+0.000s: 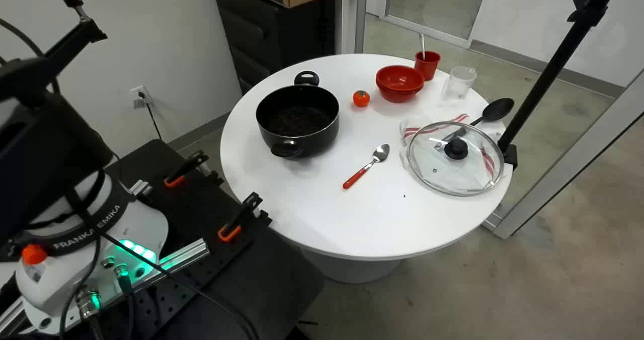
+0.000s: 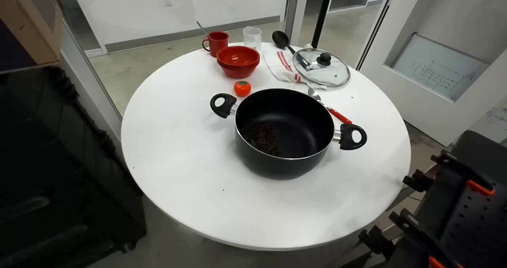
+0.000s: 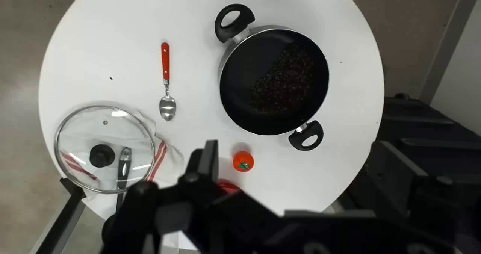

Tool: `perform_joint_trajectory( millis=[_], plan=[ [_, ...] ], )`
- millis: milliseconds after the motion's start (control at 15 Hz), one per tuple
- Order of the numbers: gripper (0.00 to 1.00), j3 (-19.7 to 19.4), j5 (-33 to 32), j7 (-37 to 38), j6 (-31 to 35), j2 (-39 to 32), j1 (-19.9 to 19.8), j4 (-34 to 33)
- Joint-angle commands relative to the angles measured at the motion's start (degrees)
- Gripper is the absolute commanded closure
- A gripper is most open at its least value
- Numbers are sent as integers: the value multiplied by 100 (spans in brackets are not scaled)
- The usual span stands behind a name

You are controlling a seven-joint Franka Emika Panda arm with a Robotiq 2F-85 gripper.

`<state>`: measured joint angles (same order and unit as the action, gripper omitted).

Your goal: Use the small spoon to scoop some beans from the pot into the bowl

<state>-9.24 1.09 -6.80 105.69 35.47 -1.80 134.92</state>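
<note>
- Black gripper (image 3: 297, 164), bottom of the wrist view: jaws spread wide apart.
- Arm base (image 1: 93, 232), lower left of an exterior frame, lettered FRANKA EMIKA.
- Small spoon (image 1: 370, 165), just right of centre on the white round table (image 1: 382, 234), red handle toward lower left; wide room lies between it and the lower edge.
- Glass lid (image 1: 456, 151), right, close to the table's edge.
- Pot (image 1: 316, 143), left of centre, beans (image 3: 287, 83) inside; narrower room to the left edge.
- Red bowl (image 1: 401, 80), upper right of centre, topmost in its stack.
- Whiteboard diagram (image 2: 433, 71), right in an exterior view, too small to read.
</note>
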Motion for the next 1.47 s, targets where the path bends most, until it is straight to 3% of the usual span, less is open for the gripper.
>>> perform_joint_trajectory(
  millis=[0, 400, 600, 800, 933, 1133, 1267, 1400],
  plan=[
    [0, 66, 45, -42, -8, -12, -88, -12],
    [0, 66, 45, -42, -6, -12, -88, -13],
    [0, -468, 87, -743, 280, 87, -188, 274],
    [0, -958, -562, -1329, 644, -316, -675, 551],
    [0, -1310, -914, -1556, 1376, -625, -1014, 823],
    [0, -1995, -888, -2325, 2774, -1299, -1244, 1169],
    [0, -2269, -683, -2835, 3195, -1685, -1235, 1290],
    [0, -2287, -689, -3062, 3360, -2084, -1256, 1357]
  ],
)
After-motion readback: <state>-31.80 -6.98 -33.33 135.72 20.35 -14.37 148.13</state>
